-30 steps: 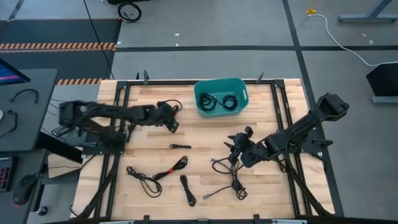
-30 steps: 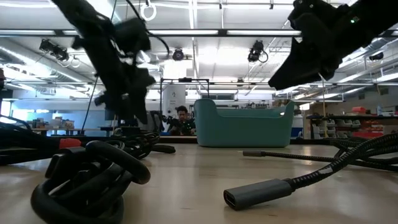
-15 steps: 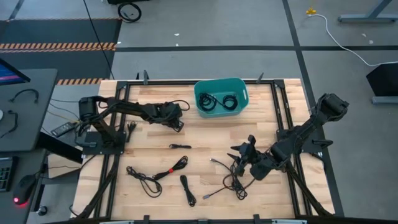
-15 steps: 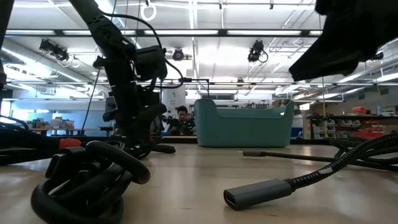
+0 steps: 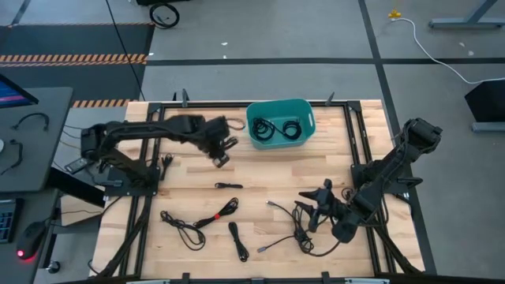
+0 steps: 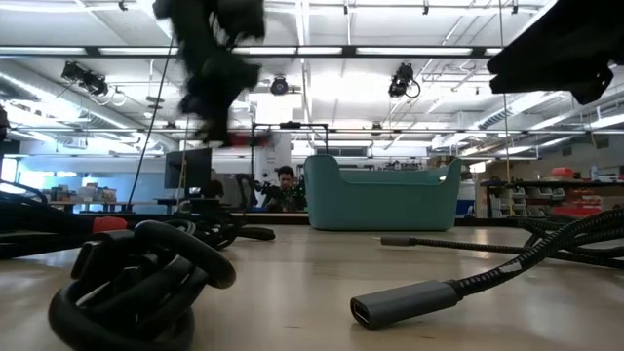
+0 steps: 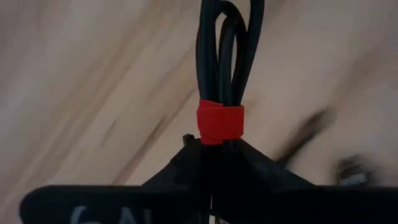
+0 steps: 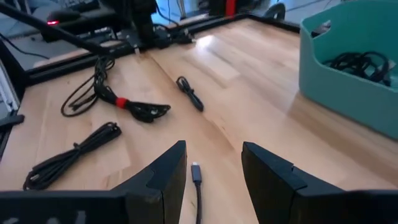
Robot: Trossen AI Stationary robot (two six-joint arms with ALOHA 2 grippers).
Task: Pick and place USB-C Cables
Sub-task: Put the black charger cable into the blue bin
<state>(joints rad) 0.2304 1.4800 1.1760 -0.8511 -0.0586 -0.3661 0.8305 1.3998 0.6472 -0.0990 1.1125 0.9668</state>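
The left gripper (image 5: 218,150) is clamped on a cable bundle (image 7: 222,56) with a red tie (image 7: 220,122); the tie sits just above the fingertips, so the loops stay together and hang as one piece. In the high view this claw is lifted over the table (image 5: 260,170), and the teal bin (image 5: 281,123) is near it on the right side, w/ two coiled cables (image 5: 278,127) already inside; probably the carry goes there next. The right gripper (image 5: 319,207) has its fingers apart, high over the wood, approx. above a loose cable (image 5: 296,229); the plug end (image 8: 196,167) lies between the two fingers, a bit ahead of them. I think it is waiting, nearly still. Other cables, e.g. the red-tied one (image 5: 207,221), lie well apart to the left of this claw, not yet picked.
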